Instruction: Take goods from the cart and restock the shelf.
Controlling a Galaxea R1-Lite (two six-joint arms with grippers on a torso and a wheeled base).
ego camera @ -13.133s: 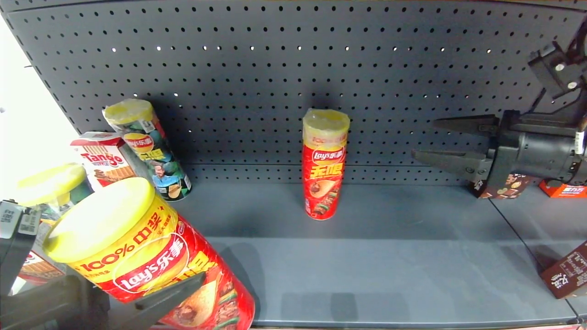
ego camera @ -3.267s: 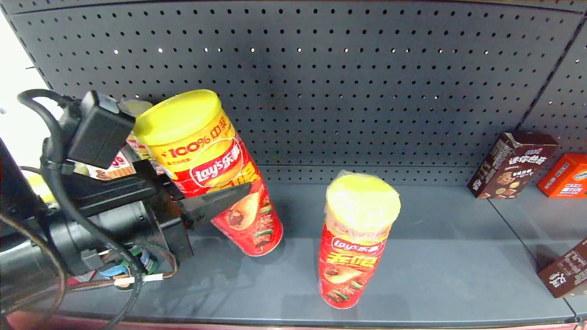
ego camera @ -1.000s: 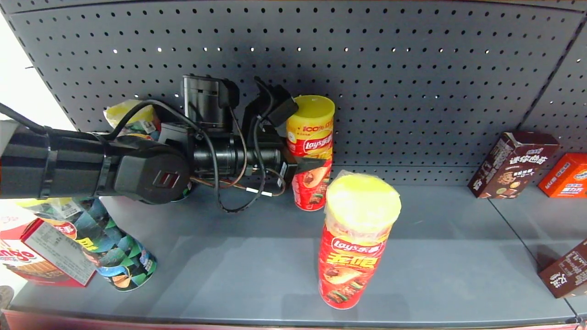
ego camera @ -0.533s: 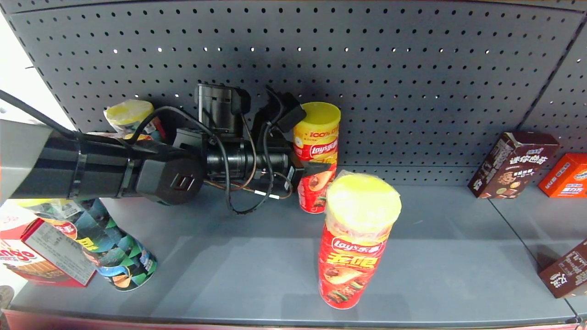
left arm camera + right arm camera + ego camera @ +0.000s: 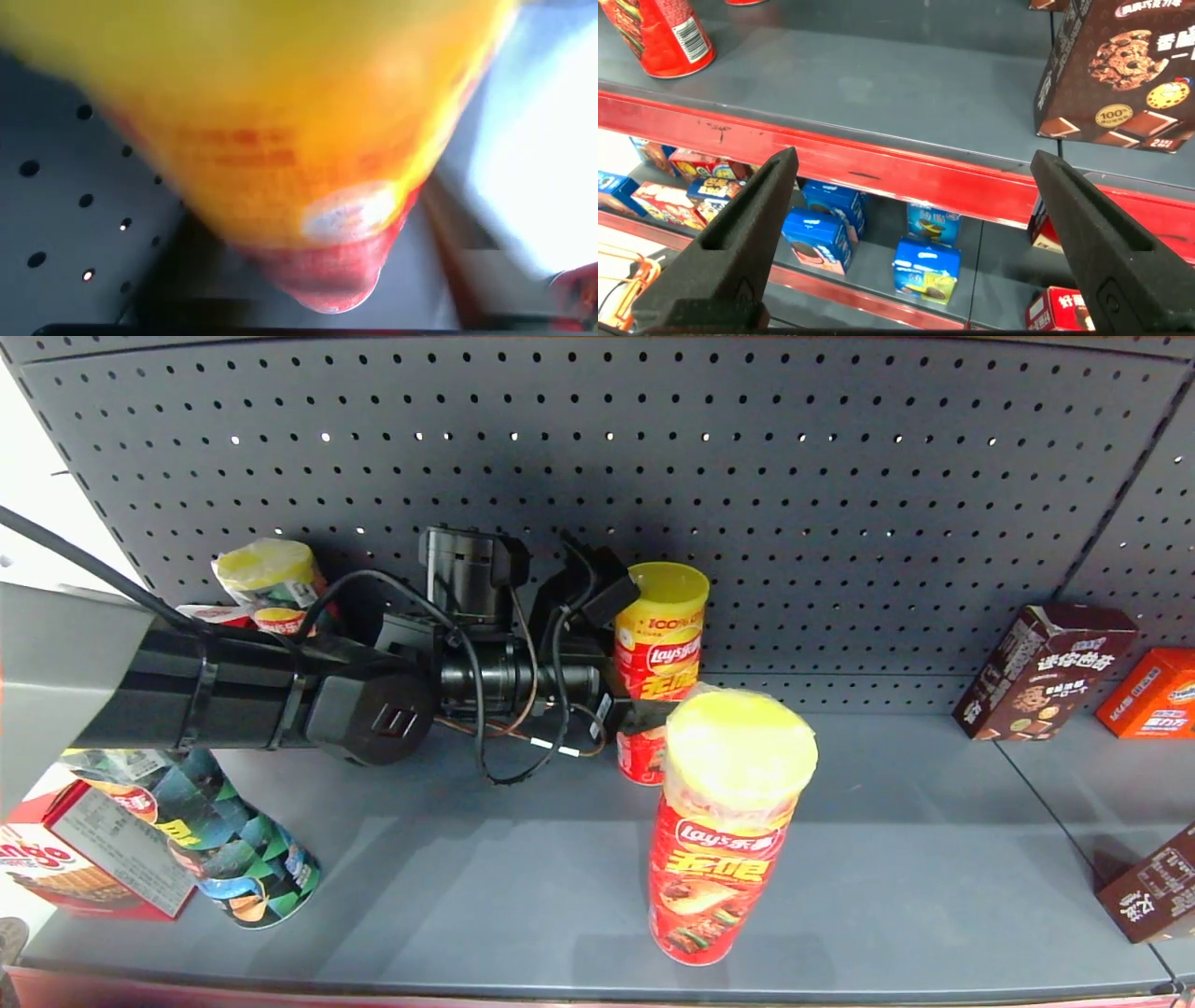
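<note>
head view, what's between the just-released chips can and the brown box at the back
Nothing: the head view shows bare shelf between the just-released chips can and the brown box; the wrapped can stands farther forward.

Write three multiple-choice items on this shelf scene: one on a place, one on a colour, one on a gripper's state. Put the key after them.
1. Where is the can just released by the left gripper?
A) behind the front can, near the pegboard
B) in front of the front can
C) on top of the front can

2. What colour is the front can's lid?
A) blue
B) yellow
C) white

3. How is the right gripper?
A) shut on a can
B) shut on a box
C) open and empty

Key:
1 A: the head view shows it behind the front can, close to the pegboard.
2 B: the lid is plainly yellow.
3 C: the right wrist view shows its fingers spread with nothing between them.
</note>
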